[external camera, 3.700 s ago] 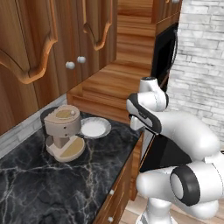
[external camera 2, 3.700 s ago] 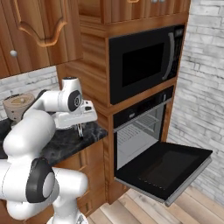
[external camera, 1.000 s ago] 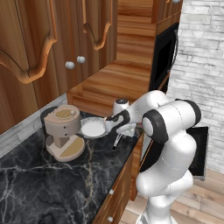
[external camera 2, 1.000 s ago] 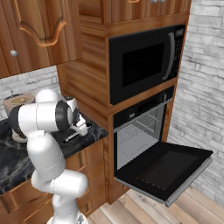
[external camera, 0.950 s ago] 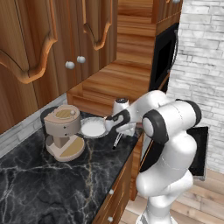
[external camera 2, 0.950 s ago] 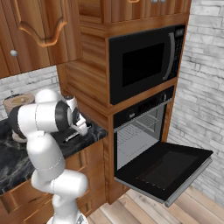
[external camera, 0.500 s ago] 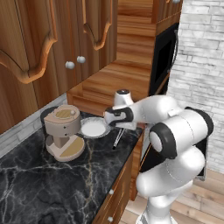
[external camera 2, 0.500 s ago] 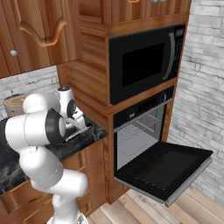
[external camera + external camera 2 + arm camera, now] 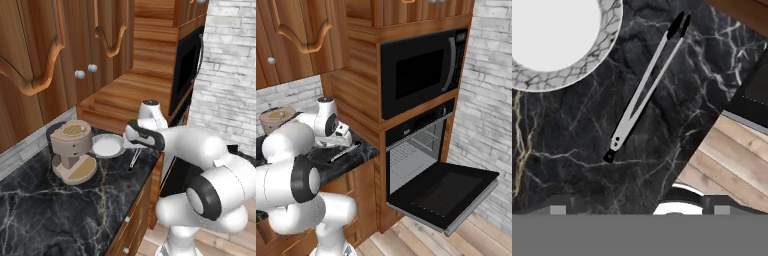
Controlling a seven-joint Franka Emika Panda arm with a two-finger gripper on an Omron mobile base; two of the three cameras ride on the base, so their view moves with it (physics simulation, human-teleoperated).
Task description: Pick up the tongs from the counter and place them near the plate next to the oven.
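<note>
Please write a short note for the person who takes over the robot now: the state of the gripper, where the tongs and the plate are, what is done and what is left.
Gripper: the hand view looks down on the counter from above and nothing is between the fingers; open or shut cannot be told from these pictures.
Tongs: lying flat on the counter, beside the plate, not touching it, near the counter edge.
Plate: next to the coffee machine, on the end of the counter toward the oven, whose door hangs open.
Done: the tongs appear to be placed near the plate.
Left: probably only to move the arm away.
</note>
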